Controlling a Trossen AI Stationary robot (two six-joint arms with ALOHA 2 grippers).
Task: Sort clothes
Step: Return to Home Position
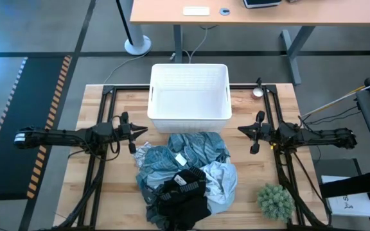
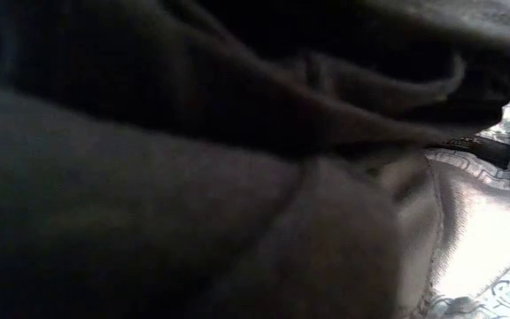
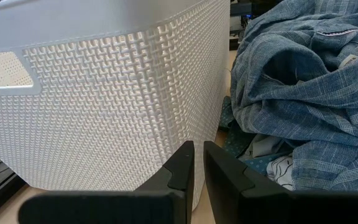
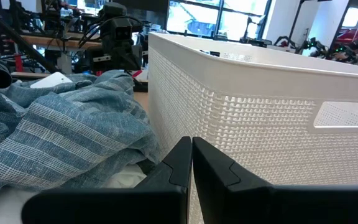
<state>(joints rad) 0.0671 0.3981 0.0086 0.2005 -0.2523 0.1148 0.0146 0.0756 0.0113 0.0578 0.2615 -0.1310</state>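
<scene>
A pile of clothes (image 1: 185,176) lies on the wooden table's near middle: blue-striped fabric (image 1: 196,147) on its far side, a pale garment (image 1: 223,183) on the right, black cloth (image 1: 182,199) at the near edge. The white basket (image 1: 189,90) stands just behind the pile. My left gripper (image 1: 145,131) hovers level to the left of the pile; in its wrist view (image 3: 198,163) the fingers are drawn together, nothing between them. My right gripper (image 1: 240,129) hovers level on the pile's right, shut and empty (image 4: 191,155). Both point toward the middle.
A fuzzy green plant (image 1: 275,200) sits at the table's near right corner. A small round object (image 1: 257,92) lies right of the basket. Dark cloth (image 2: 166,177) fills the low view, with patterned pale fabric (image 2: 494,239) at its right. A desk (image 1: 255,13) stands beyond the table.
</scene>
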